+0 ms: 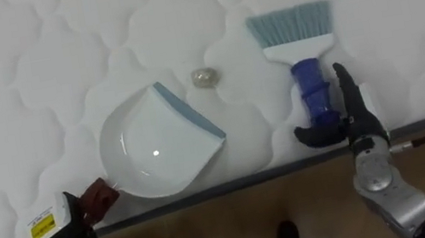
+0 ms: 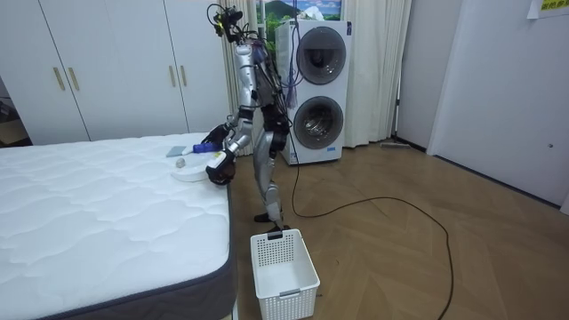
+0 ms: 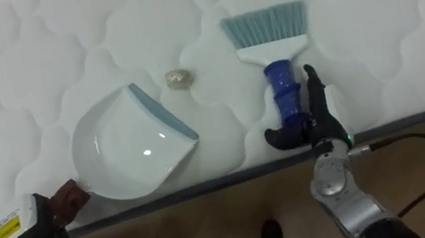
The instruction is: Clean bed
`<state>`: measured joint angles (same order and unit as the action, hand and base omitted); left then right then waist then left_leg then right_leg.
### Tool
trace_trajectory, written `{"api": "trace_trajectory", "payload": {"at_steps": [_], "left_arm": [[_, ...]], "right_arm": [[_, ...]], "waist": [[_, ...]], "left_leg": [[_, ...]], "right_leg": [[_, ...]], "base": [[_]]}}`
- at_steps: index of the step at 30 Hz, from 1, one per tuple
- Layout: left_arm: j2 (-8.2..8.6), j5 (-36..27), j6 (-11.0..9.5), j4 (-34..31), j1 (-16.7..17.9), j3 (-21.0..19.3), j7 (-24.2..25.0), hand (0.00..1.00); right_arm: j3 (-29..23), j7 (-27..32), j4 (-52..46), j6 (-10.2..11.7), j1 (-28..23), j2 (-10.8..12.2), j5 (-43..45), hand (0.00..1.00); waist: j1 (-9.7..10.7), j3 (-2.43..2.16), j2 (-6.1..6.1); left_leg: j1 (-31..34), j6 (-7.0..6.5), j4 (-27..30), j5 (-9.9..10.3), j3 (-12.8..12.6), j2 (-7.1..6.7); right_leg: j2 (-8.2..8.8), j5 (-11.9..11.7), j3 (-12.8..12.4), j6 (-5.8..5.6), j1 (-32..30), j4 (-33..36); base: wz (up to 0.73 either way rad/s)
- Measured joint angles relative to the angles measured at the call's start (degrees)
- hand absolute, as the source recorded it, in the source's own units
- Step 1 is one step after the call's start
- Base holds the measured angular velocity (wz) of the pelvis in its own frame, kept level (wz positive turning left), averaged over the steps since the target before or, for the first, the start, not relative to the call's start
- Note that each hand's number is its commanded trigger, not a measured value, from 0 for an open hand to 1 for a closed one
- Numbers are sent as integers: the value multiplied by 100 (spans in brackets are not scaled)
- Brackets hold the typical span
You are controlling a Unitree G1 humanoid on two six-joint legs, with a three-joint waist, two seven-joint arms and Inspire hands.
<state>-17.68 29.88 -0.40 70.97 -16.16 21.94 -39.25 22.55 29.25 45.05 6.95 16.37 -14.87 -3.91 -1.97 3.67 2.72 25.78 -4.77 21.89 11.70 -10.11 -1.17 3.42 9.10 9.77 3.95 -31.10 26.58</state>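
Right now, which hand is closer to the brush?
Right. The right hand is right beside the brush's blue handle; the left hand is far off, past the dustpan.

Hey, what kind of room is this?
Probably a bedroom or a studio flat: a bare quilted mattress, white wardrobe doors behind it, and two stacked laundry machines.

White basket [image 2: 289, 300] on wood floor [image 2: 427, 267]; stacked washers [image 2: 318, 89] (beside curtain [image 2: 373, 71]) at back; wardrobe [image 2: 116, 71] along wall.

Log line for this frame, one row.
right hand: open at brush handle | left hand: near dustpan | scrap: on mattress between dustpan and brush
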Motion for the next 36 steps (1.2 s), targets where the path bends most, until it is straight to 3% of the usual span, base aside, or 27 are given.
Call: {"api": "trace_trajectory", "payload": {"at_steps": [13, 29, 30, 31, 36], "left_arm": [[-1, 237, 96, -17, -93, -37, 14, 100], [-1, 236, 288, -14, -185, -102, 91, 100], [0, 236, 291, -16, -185, -102, 91, 100], [0, 237, 292, -15, -185, -102, 92, 100], [-1, 250, 297, -18, -178, -101, 92, 100]], "right_arm": [[-4, -263, 627, 51, 250, -7, 194, 0], [-135, -616, 973, -83, 493, -45, 167, 0], [-134, -656, 1038, -79, 528, -47, 142, 66], [-134, -678, 1055, -80, 539, -46, 129, 100], [-152, -804, 1323, -79, 724, -42, -45, 100]], "waist": [[4, -36, 39], [-6, -58, 14], [-1, -60, 10], [1, -60, 10], [-1, -70, -6]], "left_leg": [[15, -1, 85, -2, 55, 3], [-16, -13, 168, -11, 94, -41], [-18, -14, 177, -12, 94, -42], [-24, -15, 178, -13, 94, -42], [-33, -25, 185, -20, 92, -43]], "right_leg": [[23, -3, 78, -1, 51, 14], [93, 11, 123, -1, 82, 127], [94, 11, 123, -1, 87, 132], [93, 12, 123, -2, 95, 132], [94, 11, 124, -4, 120, 119]], "base": [[2], [2], [0], [0], [0]]}}
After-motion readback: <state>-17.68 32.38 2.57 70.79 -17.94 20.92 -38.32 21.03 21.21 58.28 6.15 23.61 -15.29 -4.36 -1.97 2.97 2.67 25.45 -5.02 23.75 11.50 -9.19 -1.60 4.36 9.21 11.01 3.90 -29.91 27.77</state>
